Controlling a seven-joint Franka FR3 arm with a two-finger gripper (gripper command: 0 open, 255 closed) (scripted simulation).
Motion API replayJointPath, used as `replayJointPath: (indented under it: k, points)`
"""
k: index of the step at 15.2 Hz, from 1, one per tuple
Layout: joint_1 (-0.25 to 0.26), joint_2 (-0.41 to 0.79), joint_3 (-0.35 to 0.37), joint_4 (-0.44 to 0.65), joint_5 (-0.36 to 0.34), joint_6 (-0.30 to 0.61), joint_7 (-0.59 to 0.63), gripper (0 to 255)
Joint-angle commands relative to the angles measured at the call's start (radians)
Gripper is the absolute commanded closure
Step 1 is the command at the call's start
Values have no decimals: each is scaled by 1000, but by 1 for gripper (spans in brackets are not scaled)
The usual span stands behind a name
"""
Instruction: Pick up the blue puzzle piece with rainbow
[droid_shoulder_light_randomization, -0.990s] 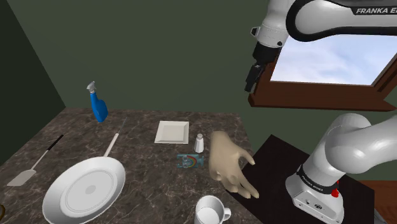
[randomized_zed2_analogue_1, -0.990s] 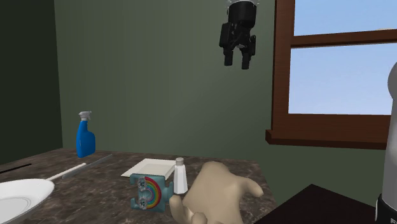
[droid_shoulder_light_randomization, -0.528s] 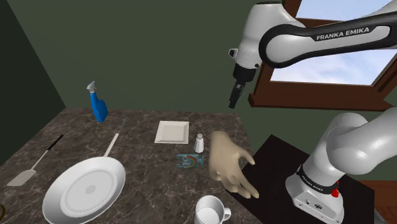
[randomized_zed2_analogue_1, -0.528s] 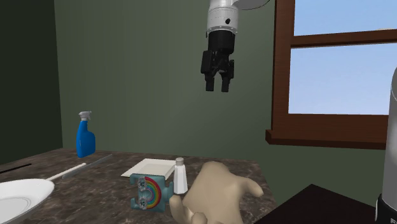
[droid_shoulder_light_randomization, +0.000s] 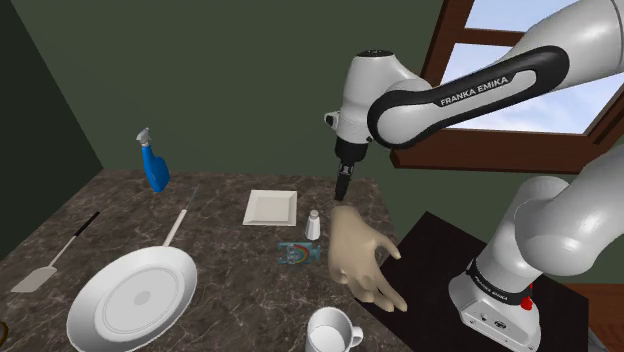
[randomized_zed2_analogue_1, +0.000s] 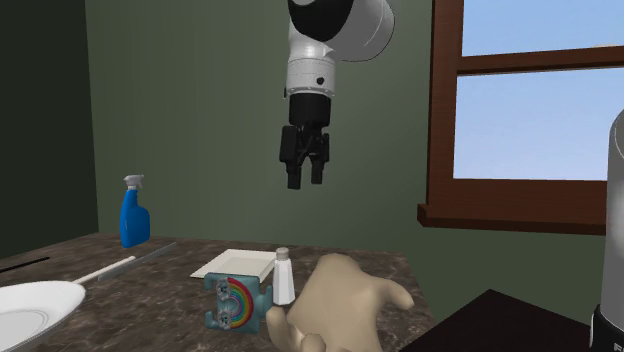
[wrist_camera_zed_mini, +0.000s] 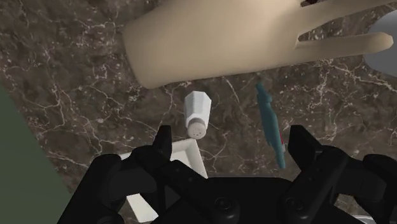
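Your gripper (randomized_zed2_analogue_1: 304, 183) hangs empty, fingers (wrist_camera_zed_mini: 162, 140) spread wide, above the shaker (droid_shoulder_light_randomization: 313, 226). On the counter (droid_shoulder_light_randomization: 240, 300), the hand (droid_shoulder_light_randomization: 360, 255) lies over the edge by the stand (droid_shoulder_light_randomization: 440, 290); the puzzle piece (droid_shoulder_light_randomization: 297, 253) stands on edge just beside it, then shaker, tray (droid_shoulder_light_randomization: 271, 207), and bottle (droid_shoulder_light_randomization: 153, 165) at the far corner.

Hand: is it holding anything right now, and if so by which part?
Nothing is held. The hand hangs open above the table, and the puzzle piece stands on the table, untouched.
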Motion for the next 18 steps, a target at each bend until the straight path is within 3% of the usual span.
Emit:
replayJointPath:
  k: [1, 12, 18]
  points:
    - [15, 65, 15, 2, 0, 57, -19, 0]
    - [89, 442, 100, 96, -73, 296, -64, 0]
    - [96, 510, 93, 90, -104, 366, -46, 0]
